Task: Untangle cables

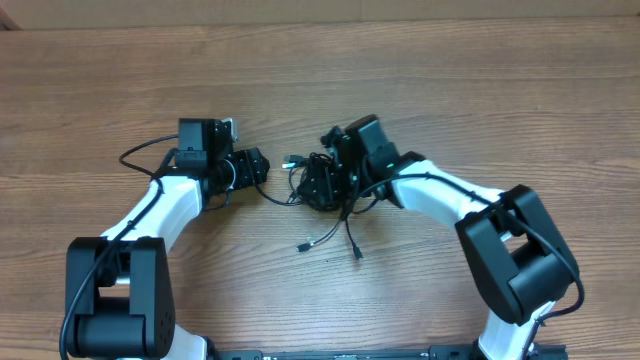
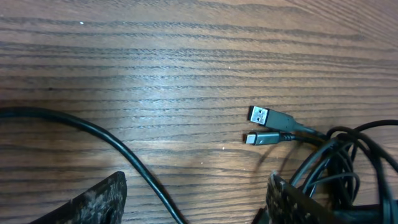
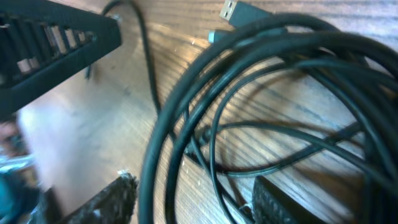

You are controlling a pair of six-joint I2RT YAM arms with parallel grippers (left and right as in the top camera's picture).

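Observation:
The cables [image 1: 322, 186] lie in a black tangle at the table's middle, with loose ends [image 1: 303, 245] trailing toward the front. My right gripper [image 1: 318, 182] sits low over the tangle, open, with several strands [image 3: 186, 155] running between its fingers [image 3: 193, 199]. My left gripper [image 1: 258, 168] is just left of the tangle, open. One black strand [image 2: 146, 177] crosses the gap between its fingers [image 2: 196, 202] and lies on the wood. Two silver-tipped plugs [image 2: 261, 116] lie ahead of it, beside the tangle [image 2: 348, 162]. Both plugs also show in the right wrist view [image 3: 231, 9].
The wooden table [image 1: 500, 90] stretches all around. A thicker black wire [image 1: 140, 153] loops out from the left arm. The left gripper's body [image 3: 50, 37] shows close by in the right wrist view.

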